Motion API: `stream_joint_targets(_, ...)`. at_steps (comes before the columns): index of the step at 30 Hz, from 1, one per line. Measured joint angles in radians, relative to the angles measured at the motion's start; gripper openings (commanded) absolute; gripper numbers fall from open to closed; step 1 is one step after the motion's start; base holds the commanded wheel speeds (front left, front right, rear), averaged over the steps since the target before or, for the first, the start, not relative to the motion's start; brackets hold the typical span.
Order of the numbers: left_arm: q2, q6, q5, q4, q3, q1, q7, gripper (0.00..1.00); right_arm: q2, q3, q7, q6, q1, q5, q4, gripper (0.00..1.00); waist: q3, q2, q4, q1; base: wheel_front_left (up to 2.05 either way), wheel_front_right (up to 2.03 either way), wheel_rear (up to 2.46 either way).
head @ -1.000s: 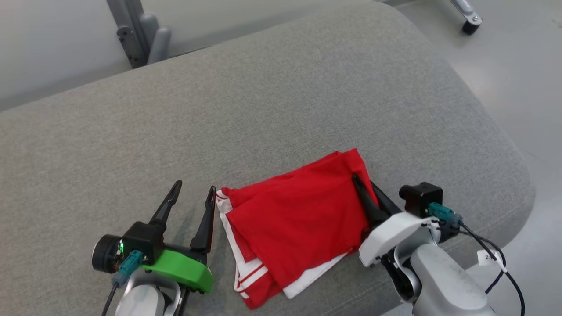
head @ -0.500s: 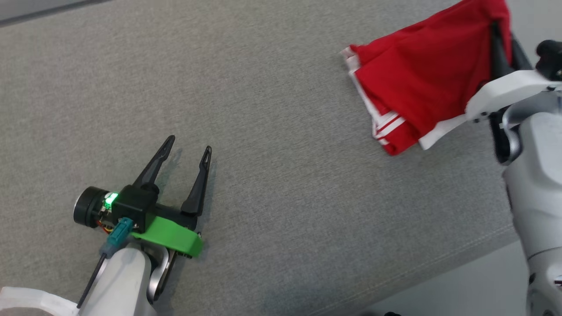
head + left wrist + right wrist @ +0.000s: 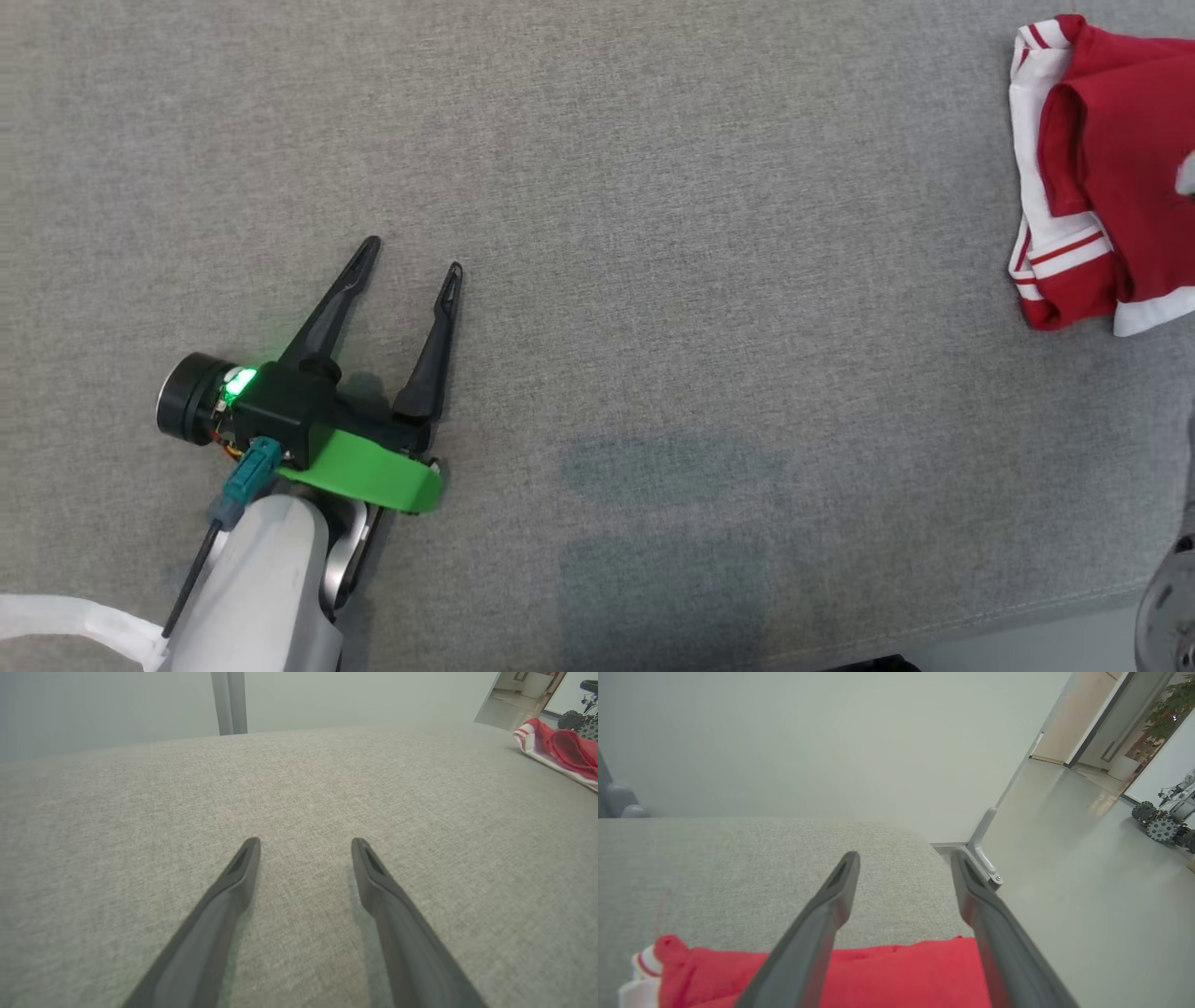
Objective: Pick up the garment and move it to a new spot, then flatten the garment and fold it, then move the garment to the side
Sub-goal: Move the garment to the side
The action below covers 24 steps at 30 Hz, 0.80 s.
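Observation:
The garment (image 3: 1120,140) is a folded red piece with white striped trim, lying on the grey cushion (image 3: 653,280) at the head view's right edge. The left wrist view shows the garment (image 3: 565,746) far off to the right. My left gripper (image 3: 414,257) rests low over bare fabric at the lower left, open and holding nothing, its fingers (image 3: 306,842) spread apart. My right gripper (image 3: 903,858) is open, its two fingers hovering above the red garment (image 3: 887,975) near the cushion's end, with nothing between them.
The cushion's front edge (image 3: 1027,607) runs along the lower right. Beyond the cushion's end lie pale floor, a metal leg bracket (image 3: 985,858) and a small wheeled machine (image 3: 1162,826). A grey post (image 3: 229,702) stands behind the cushion.
The right gripper has carried the garment away and let go, so it now sits at the right edge and the right arm has slid out of the picture. The left gripper stays open.

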<state>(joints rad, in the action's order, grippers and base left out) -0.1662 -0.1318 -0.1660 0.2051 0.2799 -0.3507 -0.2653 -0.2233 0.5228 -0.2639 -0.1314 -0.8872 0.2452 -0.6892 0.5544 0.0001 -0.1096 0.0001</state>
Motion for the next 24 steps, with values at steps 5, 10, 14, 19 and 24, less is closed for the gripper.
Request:
stream_joint_targets(5, 0.022, 0.000, -0.001, 0.021, -0.030, 0.033, 0.000, 1.00, 0.061, -0.191, 0.000, 0.000, 0.082, -0.091, 0.144, 1.00, -0.038, 0.0000, 0.020, 0.0000, 0.00, 0.00, 0.00)
stream_joint_targets(10, 0.038, 0.000, -0.006, 0.032, -0.058, 0.078, 0.001, 1.00, 0.085, -0.342, 0.000, 0.000, 0.212, -0.201, 0.225, 1.00, -0.093, 0.0000, 0.028, 0.0000, 0.00, 0.00, 0.00)
stream_joint_targets(14, 0.062, 0.000, -0.009, 0.047, -0.091, 0.127, 0.001, 1.00, 0.098, -0.483, 0.000, 0.000, 0.365, -0.304, 0.256, 1.00, -0.181, -0.0001, 0.030, -0.0001, 0.00, 0.00, 0.00)
stream_joint_targets(19, 0.081, 0.000, -0.009, 0.064, -0.137, 0.190, 0.001, 1.00, 0.119, -0.588, 0.000, 0.000, 0.499, -0.357, 0.257, 1.00, -0.272, 0.0000, 0.036, -0.0001, 0.00, 0.00, 0.00)
stream_joint_targets(24, 0.091, 0.000, -0.003, 0.080, -0.184, 0.254, 0.001, 1.00, 0.135, -0.661, 0.000, 0.000, 0.593, -0.384, 0.250, 1.00, -0.358, -0.0001, 0.043, -0.0001, 0.00, 0.00, 0.00)
